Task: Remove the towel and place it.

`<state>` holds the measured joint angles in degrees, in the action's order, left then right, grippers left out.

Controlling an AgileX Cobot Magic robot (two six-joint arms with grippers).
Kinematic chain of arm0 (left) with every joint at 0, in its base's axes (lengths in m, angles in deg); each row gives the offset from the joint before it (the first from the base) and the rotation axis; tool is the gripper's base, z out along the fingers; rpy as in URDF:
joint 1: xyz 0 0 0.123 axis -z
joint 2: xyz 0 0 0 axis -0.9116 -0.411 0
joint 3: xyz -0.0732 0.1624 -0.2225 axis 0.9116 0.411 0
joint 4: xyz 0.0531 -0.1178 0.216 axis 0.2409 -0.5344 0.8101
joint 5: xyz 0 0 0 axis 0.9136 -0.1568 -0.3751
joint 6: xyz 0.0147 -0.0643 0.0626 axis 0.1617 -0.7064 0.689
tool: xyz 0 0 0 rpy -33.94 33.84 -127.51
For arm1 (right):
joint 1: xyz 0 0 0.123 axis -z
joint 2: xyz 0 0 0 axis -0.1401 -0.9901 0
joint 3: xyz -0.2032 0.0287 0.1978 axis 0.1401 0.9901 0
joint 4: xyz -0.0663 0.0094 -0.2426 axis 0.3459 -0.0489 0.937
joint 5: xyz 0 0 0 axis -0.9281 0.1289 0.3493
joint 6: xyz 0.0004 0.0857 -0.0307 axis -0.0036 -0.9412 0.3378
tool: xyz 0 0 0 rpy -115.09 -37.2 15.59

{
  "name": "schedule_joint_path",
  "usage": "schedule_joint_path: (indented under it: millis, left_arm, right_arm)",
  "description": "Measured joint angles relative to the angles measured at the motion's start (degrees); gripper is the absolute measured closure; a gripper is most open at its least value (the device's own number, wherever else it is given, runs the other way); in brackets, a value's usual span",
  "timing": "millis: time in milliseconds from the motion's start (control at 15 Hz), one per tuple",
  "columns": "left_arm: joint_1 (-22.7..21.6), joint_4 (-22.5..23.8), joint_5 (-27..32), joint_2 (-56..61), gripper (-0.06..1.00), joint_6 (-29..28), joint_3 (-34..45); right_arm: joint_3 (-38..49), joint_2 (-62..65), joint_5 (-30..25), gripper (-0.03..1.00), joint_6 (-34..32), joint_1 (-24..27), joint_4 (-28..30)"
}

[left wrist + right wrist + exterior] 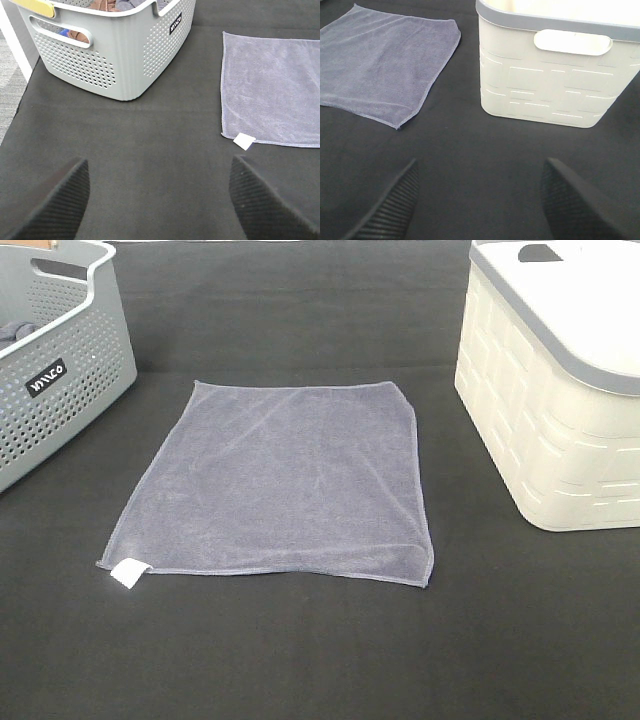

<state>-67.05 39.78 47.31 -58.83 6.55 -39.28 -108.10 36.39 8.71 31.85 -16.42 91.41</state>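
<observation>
The towel, a greyish-lavender cloth, lies spread flat on the black table between two baskets, its small white tag at the near left corner. The left wrist view shows the towel and tag ahead of my left gripper, which is open over bare table with nothing between its fingers. My right gripper is open too, over bare table, with the towel and the white basket ahead of it. Neither gripper shows in the exterior high view.
A grey perforated basket with clothes inside stands at the far left, also seen as the grey basket in the left wrist view. A cream basket with a grey rim stands at the right, the same cream basket near my right gripper.
</observation>
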Motion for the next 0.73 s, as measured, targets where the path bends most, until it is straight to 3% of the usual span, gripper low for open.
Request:
schedule_joint_path:
  millis: [733]
  left_arm:
    - [0.0, 0.0, 0.0, 0.0, 0.22, 0.0, 0.0]
  right_arm:
    - [0.0, 0.0, 0.0, 0.28, 0.0, 0.0, 0.0]
